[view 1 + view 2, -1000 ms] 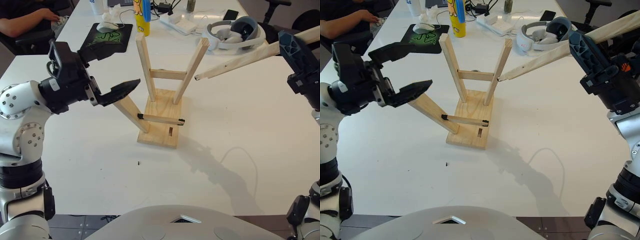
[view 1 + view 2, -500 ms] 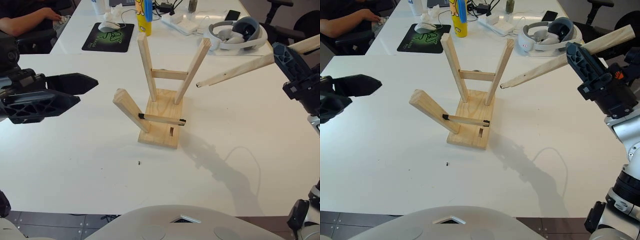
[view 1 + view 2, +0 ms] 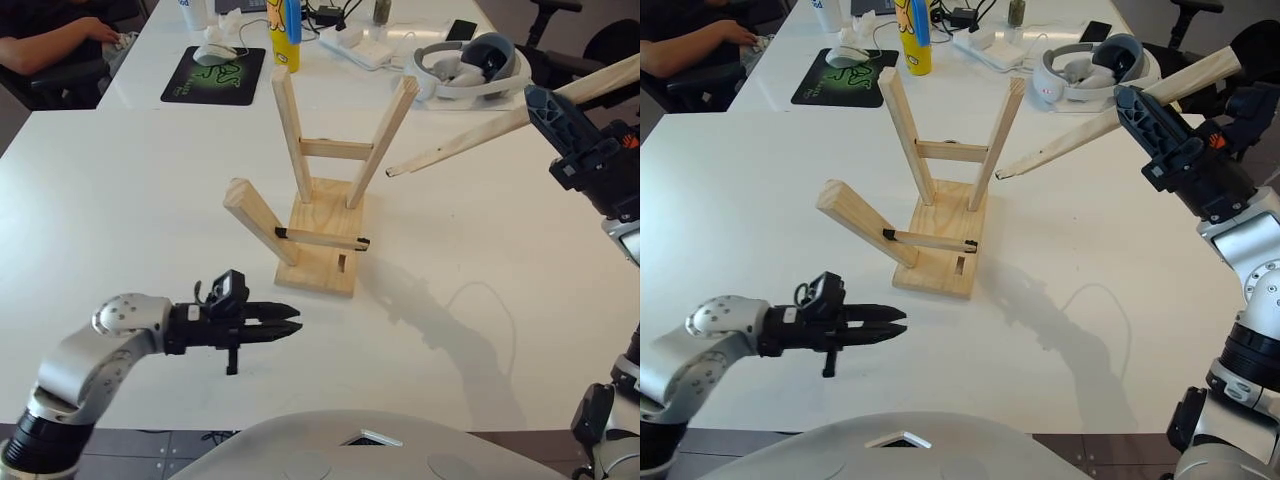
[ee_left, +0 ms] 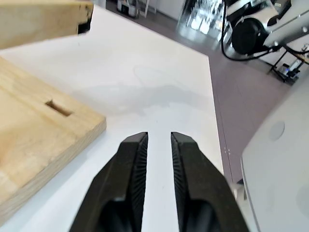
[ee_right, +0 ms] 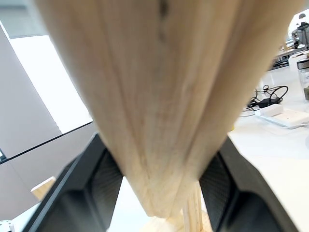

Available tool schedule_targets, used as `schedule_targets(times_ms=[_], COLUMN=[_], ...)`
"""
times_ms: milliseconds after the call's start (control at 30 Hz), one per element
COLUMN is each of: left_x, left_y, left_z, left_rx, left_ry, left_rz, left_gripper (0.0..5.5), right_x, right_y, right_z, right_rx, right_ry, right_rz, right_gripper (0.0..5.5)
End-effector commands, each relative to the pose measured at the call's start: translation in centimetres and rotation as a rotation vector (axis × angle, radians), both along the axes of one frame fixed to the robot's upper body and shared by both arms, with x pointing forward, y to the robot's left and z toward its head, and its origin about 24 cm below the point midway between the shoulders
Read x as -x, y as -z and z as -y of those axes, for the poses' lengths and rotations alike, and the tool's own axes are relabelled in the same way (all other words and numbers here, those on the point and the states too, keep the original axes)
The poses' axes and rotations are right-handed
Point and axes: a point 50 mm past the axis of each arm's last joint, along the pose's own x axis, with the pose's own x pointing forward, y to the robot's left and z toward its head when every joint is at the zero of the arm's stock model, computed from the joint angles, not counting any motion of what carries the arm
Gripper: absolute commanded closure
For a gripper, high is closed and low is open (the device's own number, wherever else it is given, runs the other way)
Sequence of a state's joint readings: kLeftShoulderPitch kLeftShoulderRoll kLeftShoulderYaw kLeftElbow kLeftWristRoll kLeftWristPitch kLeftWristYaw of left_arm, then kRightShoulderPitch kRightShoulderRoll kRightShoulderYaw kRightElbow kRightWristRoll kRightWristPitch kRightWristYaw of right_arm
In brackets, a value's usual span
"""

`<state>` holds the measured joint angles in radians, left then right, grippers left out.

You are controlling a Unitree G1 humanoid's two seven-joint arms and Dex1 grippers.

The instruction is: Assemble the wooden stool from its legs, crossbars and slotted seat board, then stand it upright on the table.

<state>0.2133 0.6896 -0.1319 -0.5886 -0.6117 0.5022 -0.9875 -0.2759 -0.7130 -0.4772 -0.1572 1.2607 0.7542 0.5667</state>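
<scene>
The slotted seat board [image 3: 322, 270] lies flat on the white table. Two legs stand up from it, joined by a crossbar [image 3: 337, 150]. A third leg [image 3: 255, 215] leans out to the left, with a black-tipped crossbar [image 3: 322, 240] whose other end is free above the board. My right gripper [image 3: 560, 125] is high at the right, shut on a fourth wooden leg [image 3: 450, 148] whose free end hangs just right of the upright legs. My left gripper [image 3: 292, 320] hovers low near the table's front edge, just short of the board [image 4: 34, 140], open by a narrow gap with nothing in it.
At the back of the table are a black mouse pad [image 3: 213, 75] with a mouse, a yellow bottle [image 3: 287, 30], a white power strip [image 3: 360, 45] and a VR headset. Bare tabletop lies to the left and right of the stool.
My left arm has let go of the leaning leg, dropped to the table's front and narrowed its fingers. The right gripper with its leg has shifted slightly left.
</scene>
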Motion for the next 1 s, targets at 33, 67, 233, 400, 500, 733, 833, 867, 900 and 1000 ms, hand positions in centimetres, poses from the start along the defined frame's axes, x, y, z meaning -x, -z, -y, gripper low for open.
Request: schedule_targets(times_ms=[33,67,233,400,500,733,833,867,900,1000], left_x=[0.4,0.0,-0.5,-1.0,-1.4,-3.2,-3.6,-3.7,-3.7,-3.4], left_y=[1.3,1.8,3.0,4.2,4.6,5.2,5.2,5.4,5.5,6.2], left_z=[2.3,2.8,3.9,4.6,4.3,3.4,3.2,3.3,3.3,3.1], left_rx=[0.000,-0.017,-0.078,-0.128,-0.155,-0.273,-0.282,-0.290,-0.296,-0.343], left_ry=[-0.063,-0.114,-0.234,-0.324,-0.369,-0.472,-0.501,-0.497,-0.494,-0.469], left_rz=[0.090,0.122,0.178,0.165,0.152,0.184,0.180,0.169,0.161,0.138], left_gripper=[5.26,5.39,5.50,5.50,5.50,5.50,5.50,5.50,5.50,5.50], right_x=[-0.6,-0.2,1.6,2.7,2.6,3.8,3.9,3.9,3.9,3.9], right_y=[-0.5,-0.1,1.9,3.5,4.3,6.9,7.5,7.6,7.7,7.7], right_z=[-0.4,-0.3,0.1,-0.5,-1.3,-2.9,-3.3,-3.7,-3.9,-4.4], right_rx=[0.034,0.047,0.122,0.116,0.165,0.236,0.257,0.258,0.260,0.258], right_ry=[-0.040,-0.041,-0.045,-0.080,-0.095,-0.170,-0.186,-0.199,-0.209,-0.231], right_rz=[0.002,-0.015,-0.099,-0.096,-0.085,-0.088,-0.077,-0.065,-0.056,-0.033], right_gripper=[3.44,3.44,3.44,3.44,3.44,3.44,3.44,3.44,3.44,3.44])
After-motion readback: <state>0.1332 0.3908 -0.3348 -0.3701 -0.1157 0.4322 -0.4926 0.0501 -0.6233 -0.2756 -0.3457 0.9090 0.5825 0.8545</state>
